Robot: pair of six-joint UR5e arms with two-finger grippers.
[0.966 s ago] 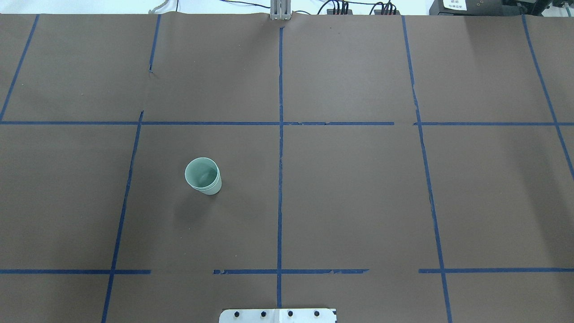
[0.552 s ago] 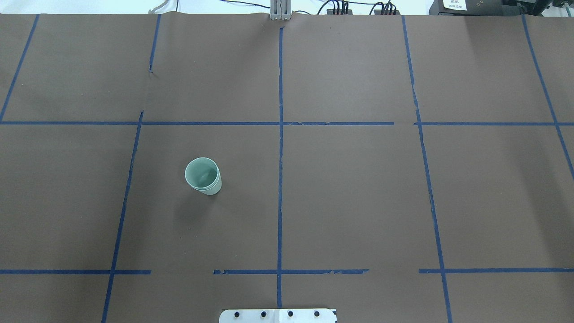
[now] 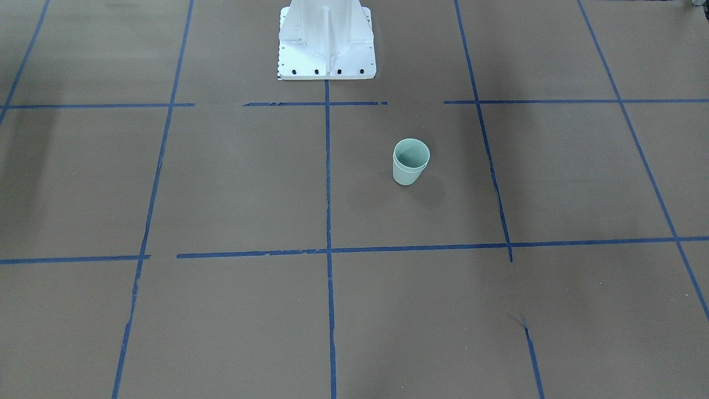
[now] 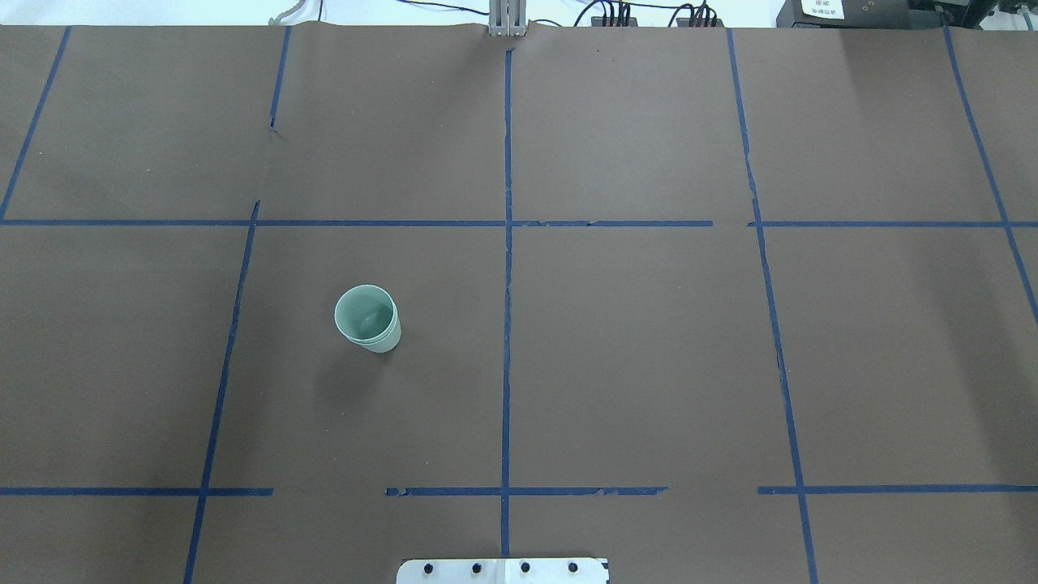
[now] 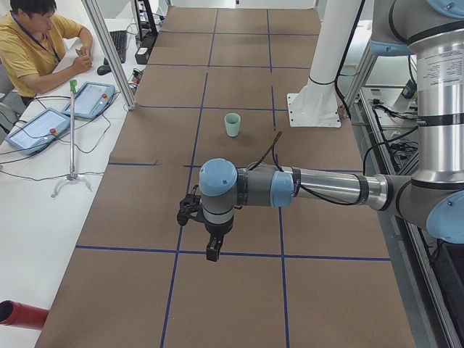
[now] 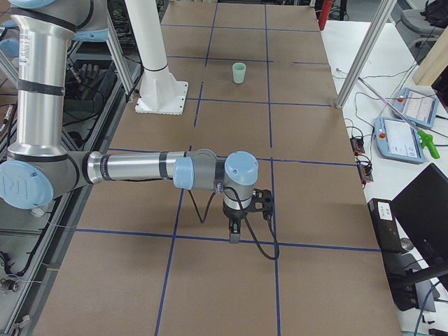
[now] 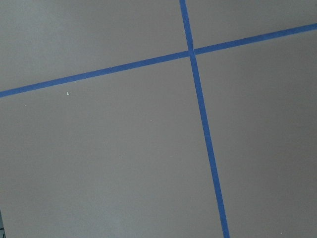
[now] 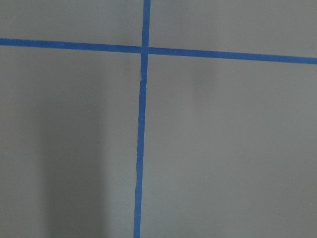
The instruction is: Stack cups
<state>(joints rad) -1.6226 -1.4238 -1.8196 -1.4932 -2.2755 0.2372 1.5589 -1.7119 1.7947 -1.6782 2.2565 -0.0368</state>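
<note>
Two pale mint-green cups (image 4: 367, 318) stand upright, one nested inside the other, on the brown table left of the centre tape line. Two rims show in the top view. The stack also shows in the exterior left view (image 5: 232, 125) and the exterior right view (image 6: 239, 72). My left gripper (image 5: 212, 252) hangs over the table's left end, far from the cups. My right gripper (image 6: 234, 236) hangs over the right end, also far off. Both show only in side views, so I cannot tell whether they are open or shut. The wrist views show only table and tape.
The white robot pedestal (image 3: 327, 39) stands at the table's near edge. Blue tape lines (image 4: 507, 324) grid the brown surface. An operator (image 5: 36, 51) sits by tablets (image 5: 90, 98) beyond the table's far side.
</note>
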